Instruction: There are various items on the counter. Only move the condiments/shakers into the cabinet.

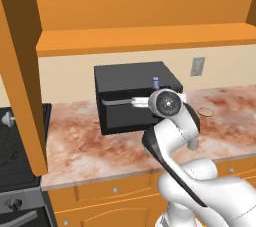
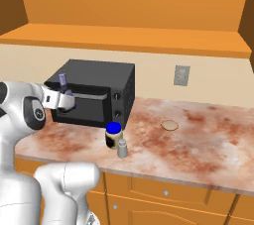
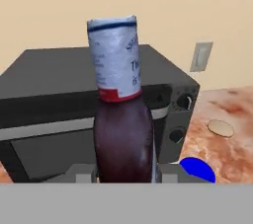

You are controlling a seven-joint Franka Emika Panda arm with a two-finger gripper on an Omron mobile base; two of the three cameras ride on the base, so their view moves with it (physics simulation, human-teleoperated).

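The gripper (image 2: 66, 93) is clamped on the slim dark purple bottle (image 3: 122, 134), which stands upright between the fingers with its pale cap (image 3: 115, 57) uppermost. The held bottle is raised above the counter (image 2: 198, 140), level with the front of the black microwave (image 2: 94, 92) and just before its door.

On the counter, near its front edge, the blue-lidded cream jar (image 2: 113, 136) with a black label stands upright with the small grey shaker (image 2: 122, 148) just beside it, on the edge side. The flat tan disc (image 2: 169, 125) lies well apart to the right, nearer the wall. Open worktop runs from the microwave's right side to the far right, bare apart from the disc.

Overhead, the cabinet's shelf board (image 2: 139, 40) spans the wall above the microwave, its front edge projecting forward. In the left base view an orange door panel (image 1: 22, 71) stands tall at the left. A wall outlet (image 2: 181, 75) sits between microwave and disc.
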